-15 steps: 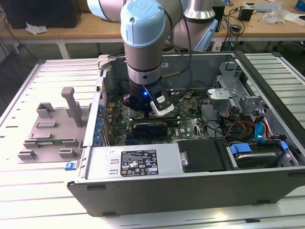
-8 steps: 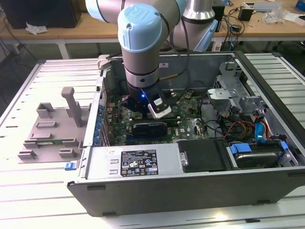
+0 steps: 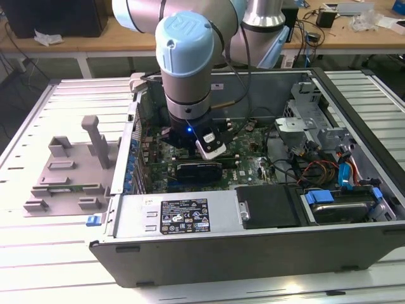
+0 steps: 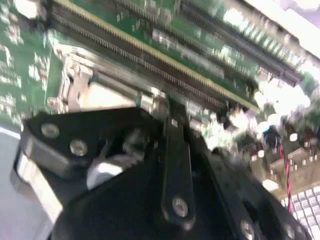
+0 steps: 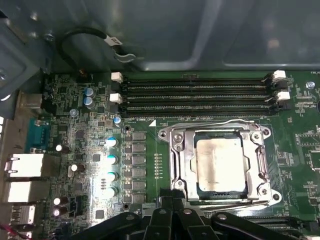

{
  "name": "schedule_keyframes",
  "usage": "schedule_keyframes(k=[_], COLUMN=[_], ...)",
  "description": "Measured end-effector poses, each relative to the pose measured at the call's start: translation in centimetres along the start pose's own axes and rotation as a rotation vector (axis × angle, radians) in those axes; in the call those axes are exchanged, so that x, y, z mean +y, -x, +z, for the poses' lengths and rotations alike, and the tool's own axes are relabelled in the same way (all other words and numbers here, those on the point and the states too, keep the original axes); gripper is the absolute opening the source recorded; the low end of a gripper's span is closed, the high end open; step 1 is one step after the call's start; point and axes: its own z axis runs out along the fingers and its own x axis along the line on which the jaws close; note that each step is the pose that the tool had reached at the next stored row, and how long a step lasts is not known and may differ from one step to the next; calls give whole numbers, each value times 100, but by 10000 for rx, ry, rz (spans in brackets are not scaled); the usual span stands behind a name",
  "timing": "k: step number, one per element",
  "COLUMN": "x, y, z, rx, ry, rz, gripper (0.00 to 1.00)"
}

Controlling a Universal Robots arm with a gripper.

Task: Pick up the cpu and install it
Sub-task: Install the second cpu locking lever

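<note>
Cpu (image 5: 220,165) seated in socket frame (image 5: 176,165) on motherboard (image 5: 90,150), inside case (image 3: 253,247); gripper shut, empty.

cpu (image 5: 221,168) in socket (image 5: 175,150) — beside memory slots (image 5: 195,92)

— What is carried by the pale, ribbed metal desk (image 3: 38,266)?

— An opened grey metal computer case (image 3: 253,253) is laid on it, on its side. Just beside the case, toward the exterior view's left, a grey plastic fixture with upright posts (image 3: 69,174) is set.
</note>
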Motion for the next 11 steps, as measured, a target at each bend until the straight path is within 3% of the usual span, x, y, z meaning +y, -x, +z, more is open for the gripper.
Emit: schedule_keyframes(k=[5, 9, 11], x=[7, 63, 105], y=[0, 3, 5], z=[-32, -234, -385], rx=[1, 0, -4], ry=[16, 5, -51], rz=[1, 6, 14], gripper=[11, 11, 11])
